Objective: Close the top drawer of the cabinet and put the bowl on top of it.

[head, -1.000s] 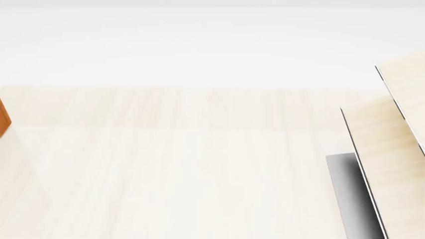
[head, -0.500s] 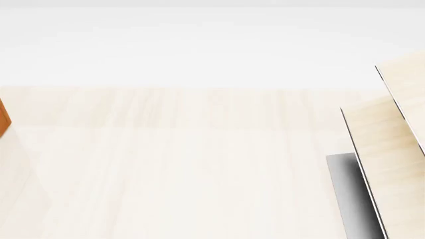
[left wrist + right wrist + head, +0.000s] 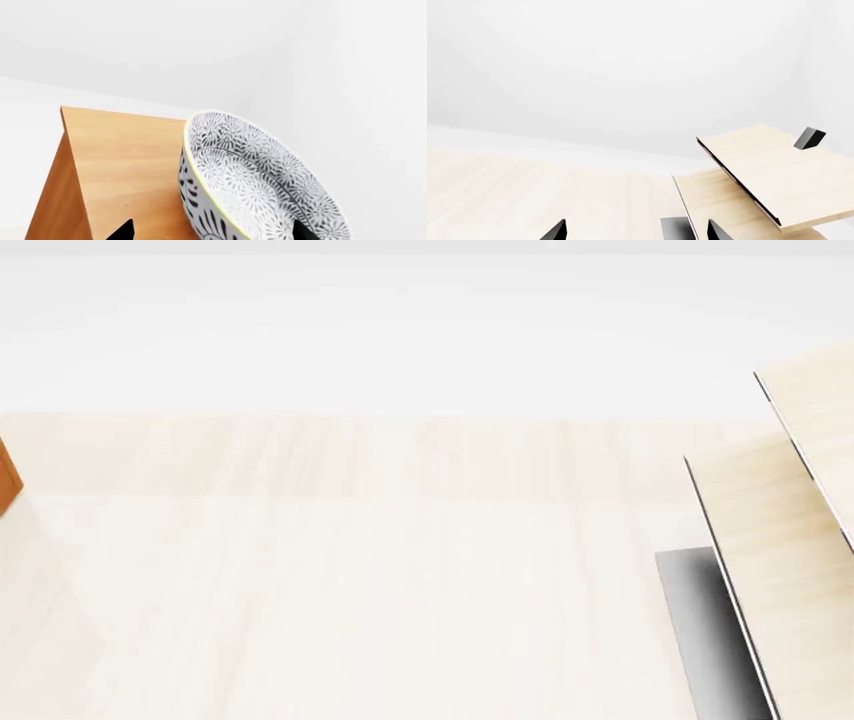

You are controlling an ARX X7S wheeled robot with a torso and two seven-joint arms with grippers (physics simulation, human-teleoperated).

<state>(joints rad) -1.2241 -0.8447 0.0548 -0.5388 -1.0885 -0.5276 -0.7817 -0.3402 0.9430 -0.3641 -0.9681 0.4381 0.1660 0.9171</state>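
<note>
Clearly, the bowl (image 3: 257,182) is seen against the cabinet (image 3: 123,170); whether the left gripper (image 3: 210,231) is clamped cannot be told, and the right gripper (image 3: 635,231) is spread apart.

There are no words, numbers or signs to read here (the bowl (image 3: 260,185) has only a leafy grey pattern, and the cabinet (image 3: 113,170) is plain wood).

You face a pale wood tabletop (image 3: 374,580), grain running away from you toward a plain white wall (image 3: 427,330). At your right stands a slanted rack of pale wood panels (image 3: 787,500) with dark edges, on a dark base (image 3: 701,630). Lighting is even and diffuse. The right wrist view shows the same rack (image 3: 760,170) against white walls.
</note>
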